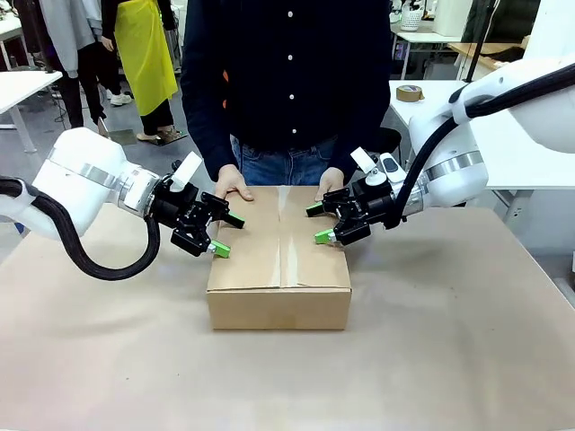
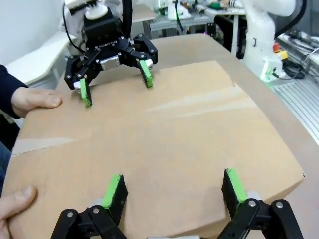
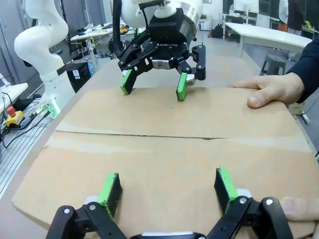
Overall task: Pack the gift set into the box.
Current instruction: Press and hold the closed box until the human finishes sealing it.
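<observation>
While both claws hang released, left claw (image 1: pixel 226 235) centre-left, right claw (image 1: pixel 319 224) centre-right, at the box (image 1: pixel 278 260) top's ends | box mid-frame on desk (image 1: pixel 449 341), flaps shut, person's hand (image 1: pixel 232 183) and other hand (image 1: pixel 331 182) on far edge | step: flap work, probably; next needs even handling at both ends | print: ROBOTIQ lettering (image 3: pixel 167 45) on left claw
</observation>
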You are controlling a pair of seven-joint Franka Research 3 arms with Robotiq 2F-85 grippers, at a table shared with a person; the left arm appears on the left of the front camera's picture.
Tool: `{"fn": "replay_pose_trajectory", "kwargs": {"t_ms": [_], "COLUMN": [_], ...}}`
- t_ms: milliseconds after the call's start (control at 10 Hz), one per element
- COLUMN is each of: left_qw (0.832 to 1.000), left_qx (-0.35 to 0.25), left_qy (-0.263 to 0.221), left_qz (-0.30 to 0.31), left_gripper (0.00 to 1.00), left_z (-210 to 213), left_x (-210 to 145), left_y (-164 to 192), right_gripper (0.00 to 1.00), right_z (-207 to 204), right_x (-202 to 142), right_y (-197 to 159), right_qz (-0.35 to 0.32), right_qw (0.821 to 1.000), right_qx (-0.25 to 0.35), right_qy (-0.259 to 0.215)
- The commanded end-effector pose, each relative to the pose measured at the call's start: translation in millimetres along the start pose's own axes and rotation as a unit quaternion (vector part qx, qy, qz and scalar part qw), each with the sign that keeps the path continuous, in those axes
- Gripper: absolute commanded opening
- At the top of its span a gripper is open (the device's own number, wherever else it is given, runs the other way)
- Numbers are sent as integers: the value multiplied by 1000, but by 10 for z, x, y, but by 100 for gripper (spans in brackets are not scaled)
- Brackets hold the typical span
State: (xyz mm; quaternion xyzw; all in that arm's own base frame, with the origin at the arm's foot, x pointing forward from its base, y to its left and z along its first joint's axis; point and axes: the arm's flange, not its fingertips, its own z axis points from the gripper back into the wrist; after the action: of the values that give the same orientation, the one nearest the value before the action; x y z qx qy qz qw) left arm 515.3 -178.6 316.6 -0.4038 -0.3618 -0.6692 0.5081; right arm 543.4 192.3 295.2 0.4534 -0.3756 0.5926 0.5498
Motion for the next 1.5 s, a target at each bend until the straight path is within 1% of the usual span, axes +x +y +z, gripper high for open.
{"fn": "replay_pose_trajectory", "kwargs": {"t_ms": [0,1400], "left_qw": [1000,1000], "left_qx": [0,0], "left_qy": [-6,-6], "left_qz": [4,4], "left_gripper": [100,100], "left_z": [-1,-1], "left_x": [-25,-25], "left_y": [-6,-6], "right_gripper": [100,100], "right_z": [-1,-1], "right_x": [-2,-2], "right_y": [1,1], "right_qz": [8,8], "right_qw": [1000,1000], "right_qx": [-1,-1], "right_qy": [0,0]}}
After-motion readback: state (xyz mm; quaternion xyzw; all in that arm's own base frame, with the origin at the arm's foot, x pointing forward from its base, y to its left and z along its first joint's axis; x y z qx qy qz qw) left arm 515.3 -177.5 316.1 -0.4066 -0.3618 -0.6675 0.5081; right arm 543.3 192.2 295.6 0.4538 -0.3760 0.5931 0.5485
